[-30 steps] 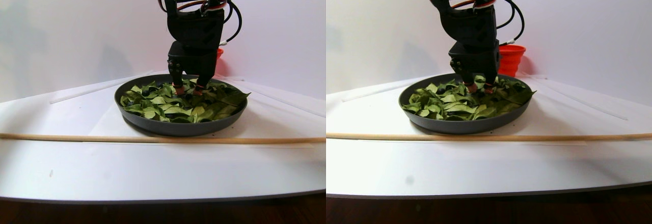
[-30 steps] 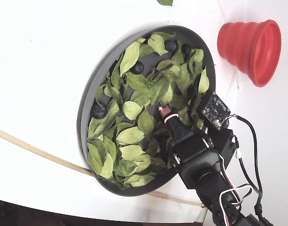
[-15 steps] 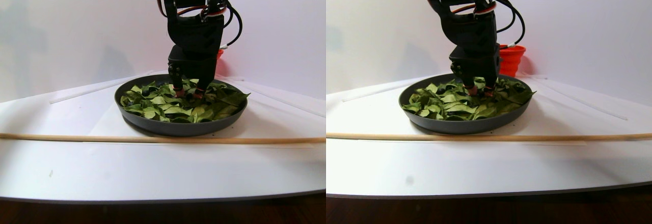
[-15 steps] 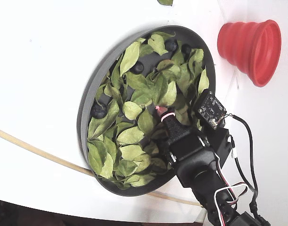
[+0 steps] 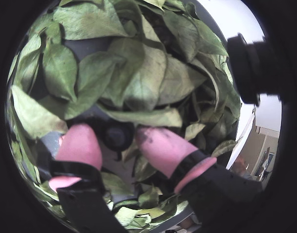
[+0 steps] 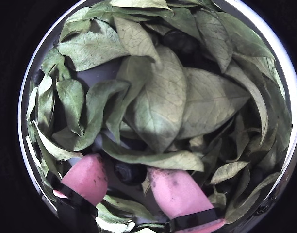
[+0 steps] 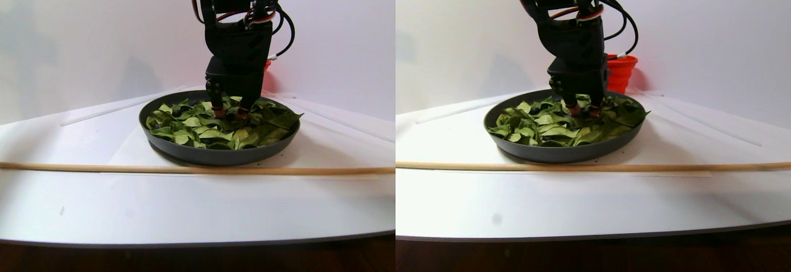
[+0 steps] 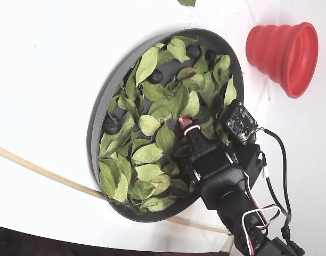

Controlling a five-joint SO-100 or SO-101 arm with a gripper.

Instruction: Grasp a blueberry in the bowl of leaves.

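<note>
The arm reaches steeply down into the bowl (image 8: 99, 136) of leaves (image 6: 158, 102). Its claw (image 6: 131, 187) stands narrowly parted, pink fingertips (image 6: 88, 177) flanking a blueberry (image 6: 129, 172); contact is unclear.

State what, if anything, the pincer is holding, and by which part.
Nothing is held yet. The pincer is open in the leaves, its pink fingertips flanking a blueberry with visible gaps on both sides.

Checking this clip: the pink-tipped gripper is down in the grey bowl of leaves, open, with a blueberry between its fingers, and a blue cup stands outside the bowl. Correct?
Not quite: the cup is red, as the fixed view shows. The rest holds: gripper open in the bowl, blueberry between its fingers.
</note>
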